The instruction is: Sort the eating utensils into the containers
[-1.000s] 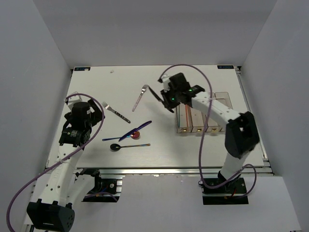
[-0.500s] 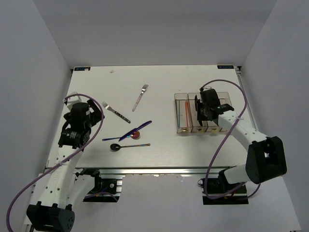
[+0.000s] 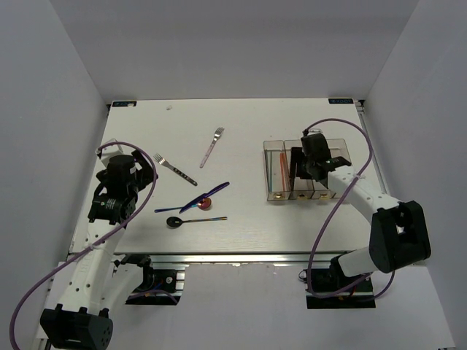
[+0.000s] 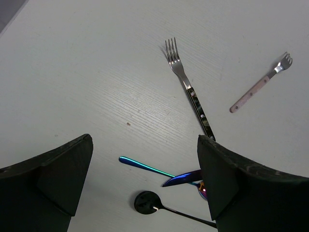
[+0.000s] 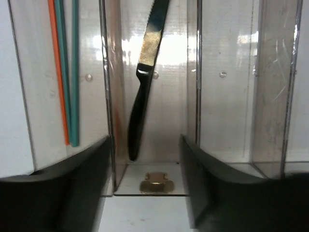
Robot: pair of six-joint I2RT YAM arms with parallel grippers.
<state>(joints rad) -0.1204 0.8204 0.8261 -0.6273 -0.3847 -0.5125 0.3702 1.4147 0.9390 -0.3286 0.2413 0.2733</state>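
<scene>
The containers (image 3: 340, 146) stand in a row at the right. My right gripper (image 3: 305, 173) hovers open over their near end. Below its spread fingers (image 5: 145, 193) a black-handled knife (image 5: 143, 87) lies loose and slanted in the second bin (image 5: 199, 72). Orange and teal chopsticks (image 5: 65, 72) lie in the leftmost bin. On the table lie two forks (image 3: 212, 146) (image 3: 175, 169), a blue knife (image 3: 206, 195), a red spoon (image 3: 205, 203) and a black spoon (image 3: 174, 222). My left gripper (image 4: 145, 188) is open over the table's left side, holding nothing.
The two right-hand bins (image 5: 241, 82) look empty. A small brass tag (image 5: 155, 183) sits at the near end of the knife's bin. The fork with a pale handle (image 4: 260, 87) lies apart from the dark-handled fork (image 4: 189, 92). White walls enclose the table.
My right gripper carried the black-handled knife from the table's middle to the bins, then opened; the knife now lies in the second bin. The left arm has not moved.
</scene>
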